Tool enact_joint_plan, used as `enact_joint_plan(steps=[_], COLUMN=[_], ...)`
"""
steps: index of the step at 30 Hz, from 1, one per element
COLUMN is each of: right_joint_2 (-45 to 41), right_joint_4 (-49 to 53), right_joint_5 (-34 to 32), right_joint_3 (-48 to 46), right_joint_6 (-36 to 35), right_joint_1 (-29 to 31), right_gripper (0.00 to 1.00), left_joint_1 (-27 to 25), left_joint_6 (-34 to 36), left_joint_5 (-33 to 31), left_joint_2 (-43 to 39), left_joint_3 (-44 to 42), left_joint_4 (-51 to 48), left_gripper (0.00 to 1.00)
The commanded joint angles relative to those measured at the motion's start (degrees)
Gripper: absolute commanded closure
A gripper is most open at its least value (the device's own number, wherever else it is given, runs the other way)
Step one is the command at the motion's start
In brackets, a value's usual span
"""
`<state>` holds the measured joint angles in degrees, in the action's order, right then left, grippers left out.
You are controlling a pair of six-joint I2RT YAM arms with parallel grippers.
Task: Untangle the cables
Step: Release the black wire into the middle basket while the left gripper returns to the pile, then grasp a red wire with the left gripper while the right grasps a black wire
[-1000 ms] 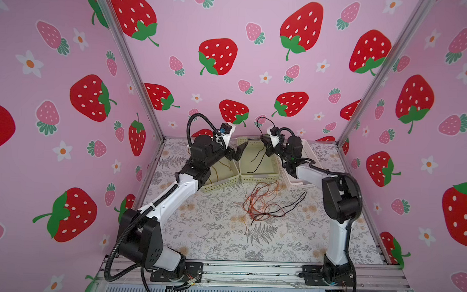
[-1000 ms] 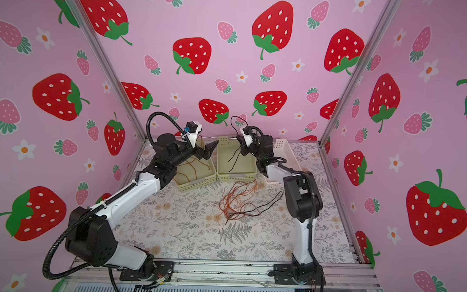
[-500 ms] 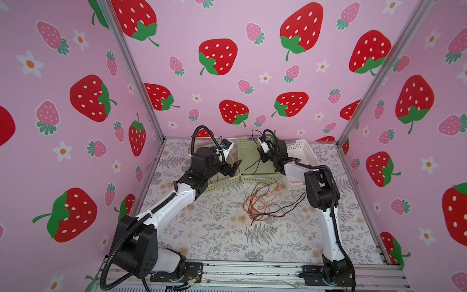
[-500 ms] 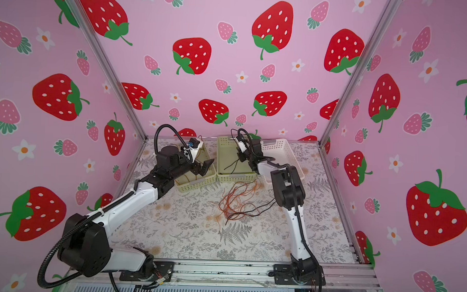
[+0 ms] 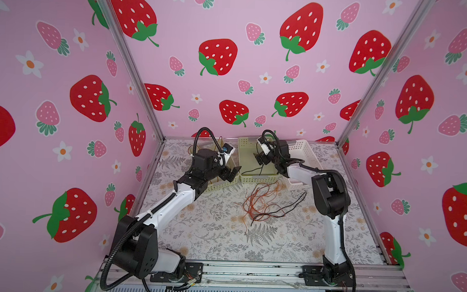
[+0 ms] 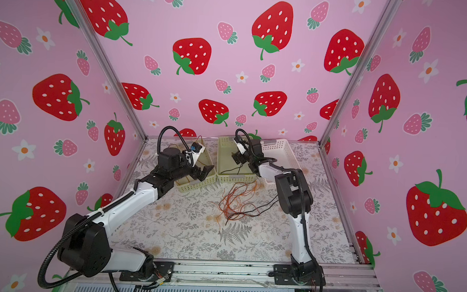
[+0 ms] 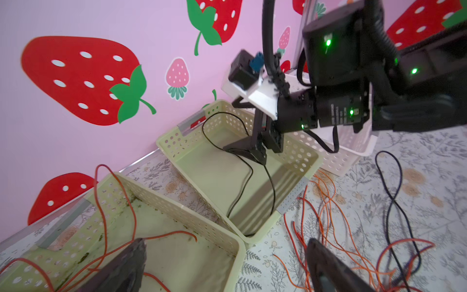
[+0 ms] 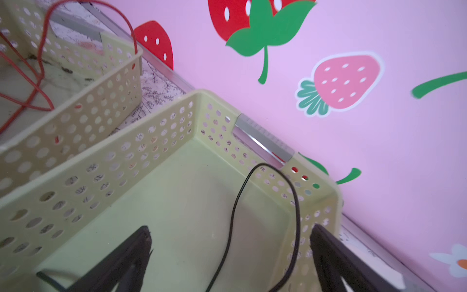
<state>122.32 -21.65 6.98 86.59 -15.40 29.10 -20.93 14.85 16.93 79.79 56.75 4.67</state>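
- Release of the black cable (image 8: 231,222) looks like the step in hand. It lies loose on the floor of the middle basket (image 5: 256,177), and the right gripper (image 5: 261,160) hangs over it with jaws spread wide, gripping nothing.
- A clean exit for that arm is, I judge, straight up with the jaws wide, so that neither finger hooks the loop and drags it over the rim.
- The left gripper (image 5: 232,173) is just as wide and empty, above the near corner of the left basket (image 7: 177,215). A red cable (image 7: 171,232) lies there, with one arc rising above the rim, so that arm needs to lift clear of it too.
- The tangle (image 5: 262,203) of orange-brown and black cables sits on the table (image 5: 210,231) just in front of the baskets, between the arms.
- For the next pick, a strand at the heap's edge suits best: pinch one wire only and lift slowly.
- These wires are very thin, so a pinch may slip or catch two.
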Motion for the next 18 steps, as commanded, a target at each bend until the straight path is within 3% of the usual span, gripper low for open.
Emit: enact_joint_plan(steps=[1,11,15,18], right_joint_2=[-5.9,-22.2,-32.1,-39.5], right_joint_4=[0.9,2.1,0.1,4.3], right_joint_5=[-1.2,1.3,-0.4,-5.3], right_joint_3=[-2.7,-16.2,-25.2,-29.8], right_joint_6=[-2.0,-4.1,0.2,8.9], right_joint_1=[0.3,0.2,-0.1,-1.2], right_gripper=[0.01,0.01,0.02,0.09], left_joint_1=[-1.1,-13.8,-19.5,-22.2], left_joint_6=[4.2,13.2,16.3,16.6], left_joint_5=[6.5,4.1,4.5,5.3], left_joint_2=[0.6,5.2,11.9,18.4], left_joint_3=[-1.2,-3.0,0.9,5.4], left_joint_4=[-5.2,-7.3,-6.8,-5.8], left_gripper=[0.05,0.05,0.07,0.10])
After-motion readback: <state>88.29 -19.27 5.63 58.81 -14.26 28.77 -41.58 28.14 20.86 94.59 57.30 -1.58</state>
